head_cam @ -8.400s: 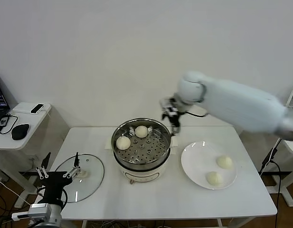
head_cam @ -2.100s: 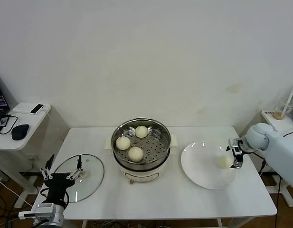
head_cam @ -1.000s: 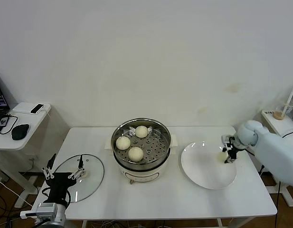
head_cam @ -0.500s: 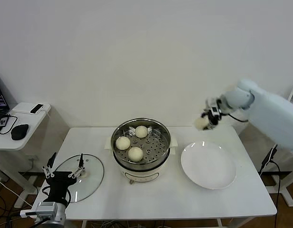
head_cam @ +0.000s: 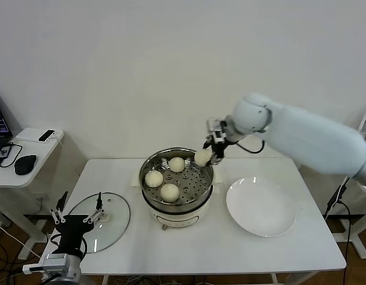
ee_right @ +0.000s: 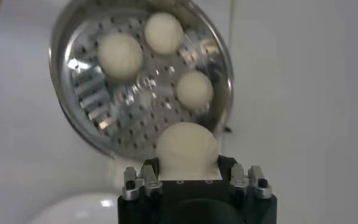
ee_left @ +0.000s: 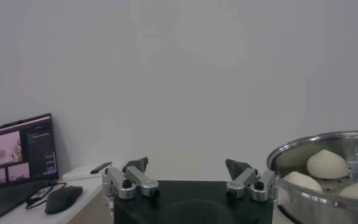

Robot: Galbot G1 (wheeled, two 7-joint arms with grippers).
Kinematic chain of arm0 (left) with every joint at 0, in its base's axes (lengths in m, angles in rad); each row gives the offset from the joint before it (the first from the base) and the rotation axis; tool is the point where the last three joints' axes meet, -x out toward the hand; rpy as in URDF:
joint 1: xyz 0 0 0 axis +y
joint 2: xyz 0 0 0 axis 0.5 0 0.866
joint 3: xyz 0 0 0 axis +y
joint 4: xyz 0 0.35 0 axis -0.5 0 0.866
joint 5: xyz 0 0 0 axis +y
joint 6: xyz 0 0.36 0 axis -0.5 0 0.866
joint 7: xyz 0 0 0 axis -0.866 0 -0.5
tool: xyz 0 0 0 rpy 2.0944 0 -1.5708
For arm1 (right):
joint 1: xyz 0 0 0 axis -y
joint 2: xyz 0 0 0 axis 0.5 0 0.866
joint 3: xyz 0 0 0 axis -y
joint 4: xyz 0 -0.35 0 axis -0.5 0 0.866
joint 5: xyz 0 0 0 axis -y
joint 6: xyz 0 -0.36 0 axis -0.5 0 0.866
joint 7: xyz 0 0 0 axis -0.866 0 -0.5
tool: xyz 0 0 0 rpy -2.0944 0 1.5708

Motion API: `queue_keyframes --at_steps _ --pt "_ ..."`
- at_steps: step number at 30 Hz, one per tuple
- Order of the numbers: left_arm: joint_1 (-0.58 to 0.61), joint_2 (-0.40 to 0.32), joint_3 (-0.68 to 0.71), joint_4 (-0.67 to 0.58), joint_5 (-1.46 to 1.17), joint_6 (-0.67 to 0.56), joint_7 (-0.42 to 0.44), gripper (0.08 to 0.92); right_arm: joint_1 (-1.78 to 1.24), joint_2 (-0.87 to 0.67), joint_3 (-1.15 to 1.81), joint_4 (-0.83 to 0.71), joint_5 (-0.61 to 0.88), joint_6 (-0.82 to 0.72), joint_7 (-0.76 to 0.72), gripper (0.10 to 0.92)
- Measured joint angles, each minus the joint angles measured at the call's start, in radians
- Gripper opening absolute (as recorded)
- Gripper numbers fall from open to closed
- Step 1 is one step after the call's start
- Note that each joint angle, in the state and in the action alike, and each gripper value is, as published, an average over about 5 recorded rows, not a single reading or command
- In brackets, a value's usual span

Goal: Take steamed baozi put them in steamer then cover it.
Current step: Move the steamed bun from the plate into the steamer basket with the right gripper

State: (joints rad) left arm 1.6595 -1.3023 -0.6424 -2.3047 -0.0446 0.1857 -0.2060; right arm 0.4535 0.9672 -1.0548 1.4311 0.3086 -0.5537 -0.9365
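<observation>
table [head_cam: 188,249]: white, fills lower middle of frame
steamer [head_cam: 177,205]: centre of table, on cream base
plate [head_cam: 261,208]: right of steamer, near it, flat on table
cover [head_cam: 111,217]: left part of table, lying flat, handle up
side table [head_cam: 10,163]: left edge, carries mouse [head_cam: 25,164]

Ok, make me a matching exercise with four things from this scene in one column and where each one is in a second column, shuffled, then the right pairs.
Things:
1. fourth bun
2. lid
3. plate
4. three buns

Places:
A. on the steamer tray
B. bare, on the table to the steamer's right
C. in the right pincer, above the steamer's rim
D. flat on the table to the steamer's left, by the left pincer

Pairs: 1-C, 2-D, 3-B, 4-A
</observation>
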Motion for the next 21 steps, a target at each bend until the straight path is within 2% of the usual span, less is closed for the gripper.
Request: queue_keyframes --at_steps 17,21 --pt "-0.003 -0.004 -0.012 0.002 -0.002 -0.001 -0.001 0.823 -0.13 0.138 -0.008 -0.154 -0.032 -0.048 0.064 0.605" --pt "-0.004 -0.003 -0.011 0.004 -0.002 -0.001 -0.001 0.823 -0.145 0.147 -0.001 -0.175 -0.04 -0.051 0.068 0.676"
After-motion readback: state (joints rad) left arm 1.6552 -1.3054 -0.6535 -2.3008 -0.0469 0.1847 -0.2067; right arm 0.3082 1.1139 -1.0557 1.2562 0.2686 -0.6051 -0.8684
